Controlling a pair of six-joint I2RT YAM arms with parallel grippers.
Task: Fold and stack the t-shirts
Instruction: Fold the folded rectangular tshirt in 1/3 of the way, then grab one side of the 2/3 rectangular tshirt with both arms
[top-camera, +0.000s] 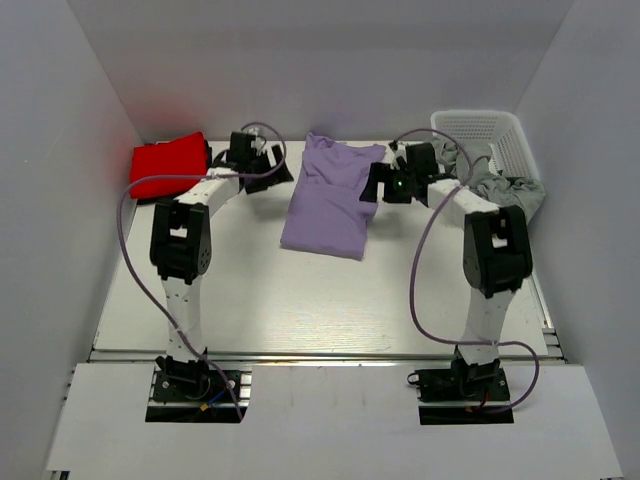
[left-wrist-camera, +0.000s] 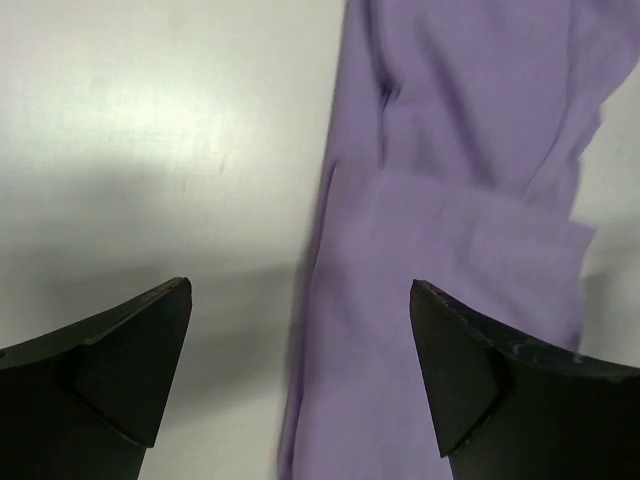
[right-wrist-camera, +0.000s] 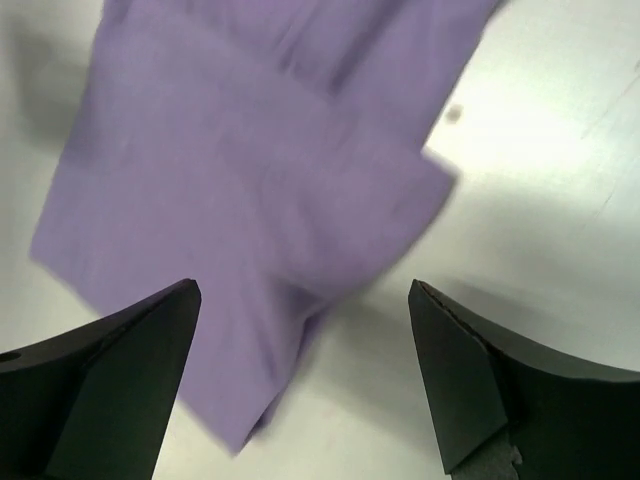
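Observation:
A lavender t-shirt (top-camera: 328, 198) lies folded lengthwise in the middle of the table. It also shows in the left wrist view (left-wrist-camera: 450, 230) and the right wrist view (right-wrist-camera: 250, 190). A red t-shirt (top-camera: 170, 163) lies folded at the far left. My left gripper (top-camera: 268, 172) is open and empty above the lavender shirt's left edge; its jaws (left-wrist-camera: 300, 370) straddle that edge. My right gripper (top-camera: 378, 185) is open and empty above the shirt's right edge, its jaws (right-wrist-camera: 305, 370) over the hem corner and bare table.
A white lattice basket (top-camera: 500, 135) stands at the far right with grey garments (top-camera: 505, 188) hanging over its front rim. White walls enclose the table on three sides. The table's front edge (top-camera: 320, 352) runs just ahead of the arm bases.

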